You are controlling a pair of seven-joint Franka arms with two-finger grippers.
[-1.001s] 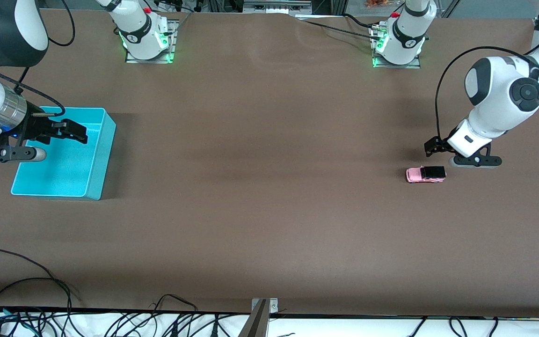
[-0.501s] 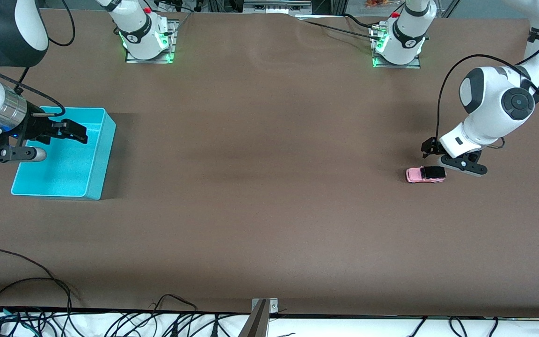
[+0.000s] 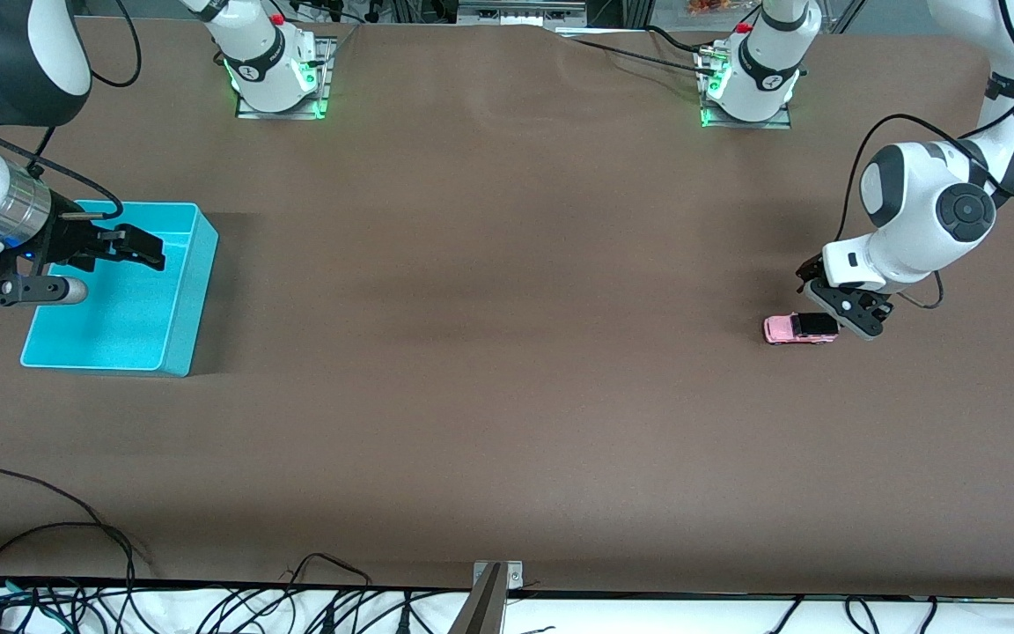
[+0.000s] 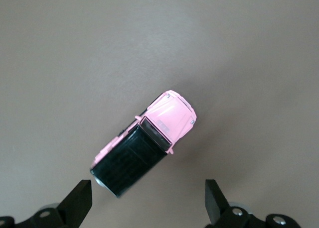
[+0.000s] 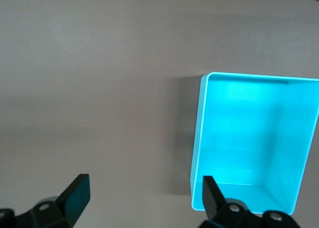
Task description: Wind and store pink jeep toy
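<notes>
The pink jeep toy (image 3: 799, 328), light pink with a black roof, stands on the brown table toward the left arm's end. In the left wrist view the jeep (image 4: 144, 148) lies at a slant, its black roof end just ahead of the gap between the fingers. My left gripper (image 3: 850, 315) is open and empty, pointing down close over the jeep's roof end; it also shows in the left wrist view (image 4: 148, 208). My right gripper (image 3: 139, 248) is open and empty, held up in the air at the turquoise bin (image 3: 203, 264); it also shows in the right wrist view (image 5: 144, 200).
The turquoise bin (image 5: 197, 153) is empty and stands toward the right arm's end. The arm bases (image 3: 274, 66) (image 3: 749, 75) stand at the table's edge farthest from the front camera. Cables (image 3: 49, 528) lie along the nearest edge.
My left gripper has swung in toward the jeep and twisted round while sinking over its roof end. The jeep, the bin and the right arm have not moved.
</notes>
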